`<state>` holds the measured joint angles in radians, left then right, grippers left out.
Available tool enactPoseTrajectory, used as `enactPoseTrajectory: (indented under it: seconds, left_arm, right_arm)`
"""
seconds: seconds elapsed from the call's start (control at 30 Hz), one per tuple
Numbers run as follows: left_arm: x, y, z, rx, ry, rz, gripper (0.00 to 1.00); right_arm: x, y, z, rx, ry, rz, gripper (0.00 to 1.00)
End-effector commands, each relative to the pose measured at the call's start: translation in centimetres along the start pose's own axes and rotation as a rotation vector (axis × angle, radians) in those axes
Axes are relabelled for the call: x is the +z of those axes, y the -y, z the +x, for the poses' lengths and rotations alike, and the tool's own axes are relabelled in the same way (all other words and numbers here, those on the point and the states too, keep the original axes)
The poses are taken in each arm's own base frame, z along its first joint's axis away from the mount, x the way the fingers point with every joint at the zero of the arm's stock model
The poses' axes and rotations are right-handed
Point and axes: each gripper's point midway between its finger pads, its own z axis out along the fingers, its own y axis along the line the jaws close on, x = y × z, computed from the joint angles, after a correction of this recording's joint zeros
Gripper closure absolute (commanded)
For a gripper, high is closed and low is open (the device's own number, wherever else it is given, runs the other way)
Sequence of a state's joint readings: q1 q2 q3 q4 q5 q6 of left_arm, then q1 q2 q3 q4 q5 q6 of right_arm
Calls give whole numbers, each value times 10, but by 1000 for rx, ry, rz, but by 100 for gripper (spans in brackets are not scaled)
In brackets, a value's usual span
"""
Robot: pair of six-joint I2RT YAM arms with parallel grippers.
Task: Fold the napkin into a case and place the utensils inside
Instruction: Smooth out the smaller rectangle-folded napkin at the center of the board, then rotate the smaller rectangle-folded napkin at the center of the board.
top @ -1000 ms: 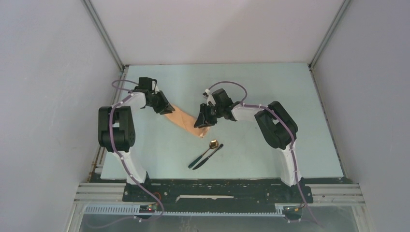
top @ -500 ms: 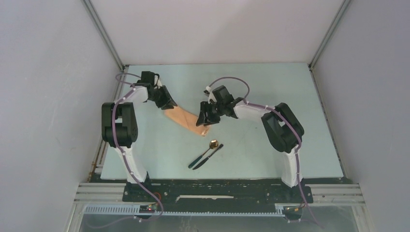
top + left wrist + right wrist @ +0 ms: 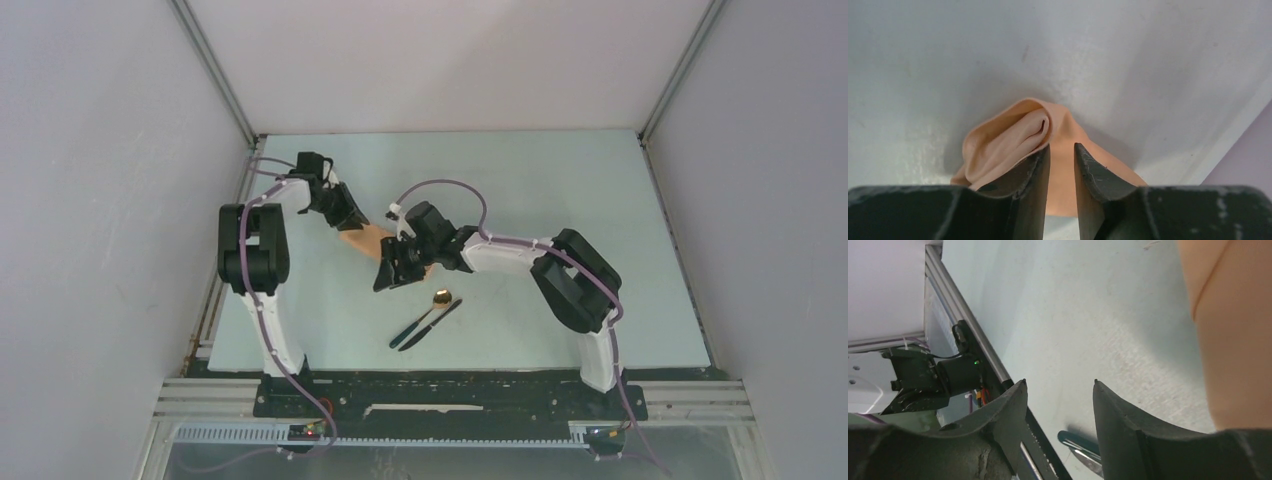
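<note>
The peach-tan napkin [image 3: 366, 241] lies folded into a narrow strip left of the table's middle. My left gripper [image 3: 352, 222] is at its far-left end. In the left wrist view [image 3: 1062, 146] the jaws are almost together, cloth fills the narrow gap, and a bunched fold of the napkin [image 3: 1008, 135] wraps over the left finger. My right gripper [image 3: 385, 278] hovers open and empty over the strip's near end, and in its wrist view [image 3: 1059, 382] the napkin [image 3: 1238, 340] is at the right. The gold-bowled spoon [image 3: 441, 297] and the dark knife [image 3: 432, 323] lie side by side nearer me. A utensil's dark handle [image 3: 1075, 437] shows between the right fingers.
The pale table [image 3: 560, 190] is boxed in by grey walls on three sides. An aluminium rail [image 3: 963, 325] runs along its left edge. The black base plate [image 3: 450, 395] with both arm bases lies along the near edge.
My right gripper has swung left and toward me along the napkin, now covering its near end. My left gripper has shifted slightly farther back and right at the napkin's far end. The utensils have not moved.
</note>
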<state>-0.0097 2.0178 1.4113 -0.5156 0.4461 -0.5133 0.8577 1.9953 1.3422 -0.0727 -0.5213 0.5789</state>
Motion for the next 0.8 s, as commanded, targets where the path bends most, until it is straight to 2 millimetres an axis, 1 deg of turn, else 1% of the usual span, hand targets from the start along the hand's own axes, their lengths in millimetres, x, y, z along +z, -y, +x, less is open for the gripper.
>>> enactPoseTrajectory:
  seconds: [0.0,0.07,0.1,0.23,0.27,0.33,0.37,0.43,0.53,0.63,0.67,0.7,0.73,0.77]
  left_arm:
    - [5,-7,-14,17,10,-37,67]
    - [-4,2,-19,33,32,-21,67]
    - [-12,8,-23,45,52,-11,67]
    - [-52,40,-45,122,183,45,65]
    - [-58,44,-50,134,209,49,64]
    - [-61,47,-58,145,241,50,64]
    - [-57,47,-61,140,241,51,64]
    - [-48,48,-61,113,211,65,65]
    - [-46,56,-58,108,219,97,65]
    - [-44,58,-59,128,229,82,64]
    - [-43,58,-61,131,227,79,63]
    - [-42,58,-62,138,222,78,59]
    - [-40,59,-64,149,218,74,56]
    - [-37,58,-66,162,213,65,55]
  right_arm:
    - [7,20,-6,41,34,27,41]
    - [9,30,2,60,23,47,41]
    - [10,32,0,62,42,46,41]
    - [11,49,4,99,59,77,41]
    - [11,54,5,105,65,94,41]
    - [10,65,3,123,89,140,41]
    - [9,72,2,135,101,167,41]
    - [6,87,-3,161,133,228,42]
    - [-3,110,-21,182,202,296,42]
    - [-16,134,-48,213,277,342,42]
    - [-20,139,-61,219,303,342,41]
    - [-23,142,-73,223,322,336,40]
    - [-27,143,-93,224,348,324,39]
    - [-28,144,-108,221,361,318,38]
